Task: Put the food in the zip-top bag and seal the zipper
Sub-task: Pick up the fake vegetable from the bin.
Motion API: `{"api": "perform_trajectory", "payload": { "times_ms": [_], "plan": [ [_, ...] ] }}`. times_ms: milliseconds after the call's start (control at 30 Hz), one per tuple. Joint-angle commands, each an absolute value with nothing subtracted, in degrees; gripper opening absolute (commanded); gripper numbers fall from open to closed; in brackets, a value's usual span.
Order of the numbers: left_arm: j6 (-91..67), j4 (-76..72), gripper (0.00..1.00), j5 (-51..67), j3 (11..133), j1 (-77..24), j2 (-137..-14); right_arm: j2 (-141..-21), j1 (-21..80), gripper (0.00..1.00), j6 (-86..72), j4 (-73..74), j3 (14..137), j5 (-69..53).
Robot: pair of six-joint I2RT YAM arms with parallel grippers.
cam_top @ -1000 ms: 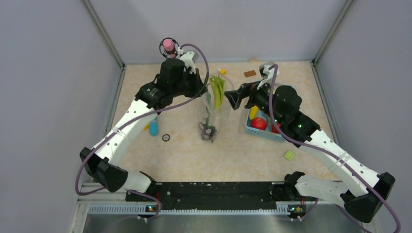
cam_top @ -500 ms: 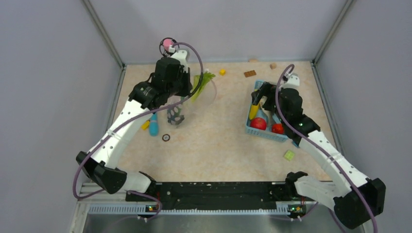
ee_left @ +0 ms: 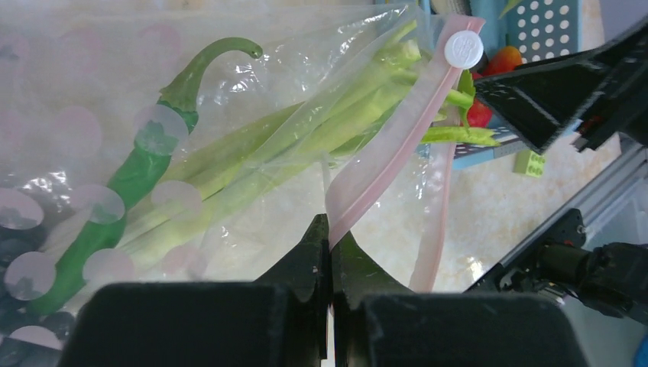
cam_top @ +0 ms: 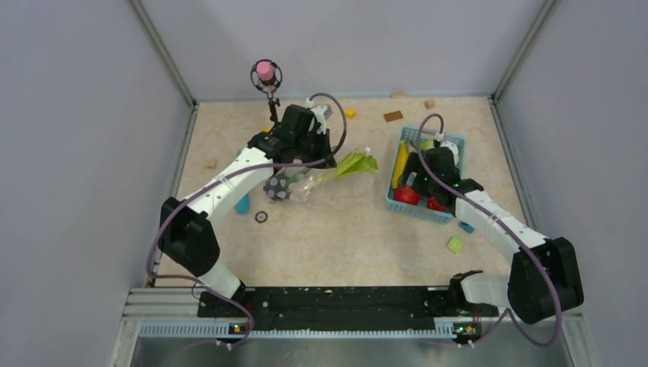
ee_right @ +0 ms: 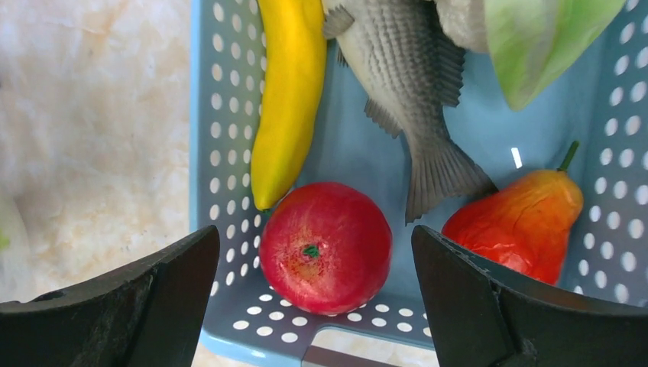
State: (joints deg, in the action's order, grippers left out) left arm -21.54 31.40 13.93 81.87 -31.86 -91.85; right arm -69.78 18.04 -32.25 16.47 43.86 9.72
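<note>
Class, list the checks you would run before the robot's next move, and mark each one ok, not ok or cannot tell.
1. Left claw shut on the zipper: ok.
2. Right claw open: ok.
3. Red apple centred under the right claw: ok.
4. Zip-top bag mouth wide enough for the apple: cannot tell.
5. All food bagged: not ok; banana and pear lie in the basket.

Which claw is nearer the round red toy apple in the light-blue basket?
Right. The right claw hangs open over the red apple; the left claw is across the table, shut on the pale pink zipper strip.
</note>
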Motion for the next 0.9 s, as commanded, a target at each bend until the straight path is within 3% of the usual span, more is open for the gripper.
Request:
{"api": "perform_trajectory", "payload": {
  "times_ms": [0,367,600,867],
  "plan": [
    [-23.55,27.18,0.0,19.03,81.93,-31.84,-90.19,-73.43,17.59,0.94,-33.69,15.03,42.97,6.32],
    [-23.62,27.29,0.0,19.32,83.6,-31.83,-88.13,-79.48,17.58,0.87,-33.39,14.32,41.73,3.22],
    [-23.16,30.71,0.0,16.54,85.59,-31.85,-87.39,-76.72,17.59,0.5,-33.26,13.71,42.28,5.75],
    [-23.33,30.96,0.0,14.64,85.53,-31.83,-85.77,-59.36,17.65,0.4,-30.32,12.66,42.43,8.74]
  ]
}}
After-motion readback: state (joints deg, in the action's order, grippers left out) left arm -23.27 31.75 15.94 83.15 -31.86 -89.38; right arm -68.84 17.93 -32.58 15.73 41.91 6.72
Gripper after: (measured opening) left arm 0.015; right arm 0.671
